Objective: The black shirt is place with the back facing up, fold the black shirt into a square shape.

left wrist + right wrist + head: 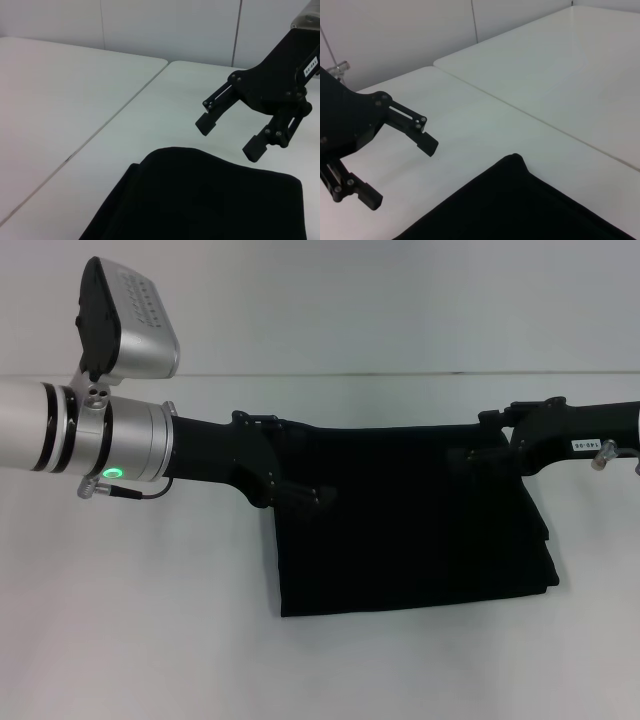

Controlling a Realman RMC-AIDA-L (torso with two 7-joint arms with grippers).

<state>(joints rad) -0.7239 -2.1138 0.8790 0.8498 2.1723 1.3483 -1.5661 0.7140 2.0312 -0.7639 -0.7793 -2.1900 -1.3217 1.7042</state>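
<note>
The black shirt [410,530] lies folded into a rough rectangle on the white table [140,640], with no letters showing. My left gripper [312,490] is over the shirt's far left corner. The right wrist view shows it [400,172] open and empty, just off the cloth [520,205]. My right gripper [462,455] is over the shirt's far right corner. The left wrist view shows it [228,137] open and empty, a little above the edge of the cloth [200,200].
A second white table [50,100] joins this one along a seam beyond the shirt; it also shows in the right wrist view [560,65]. A pale wall [400,300] stands behind. Bare table top lies in front of the shirt and on both sides.
</note>
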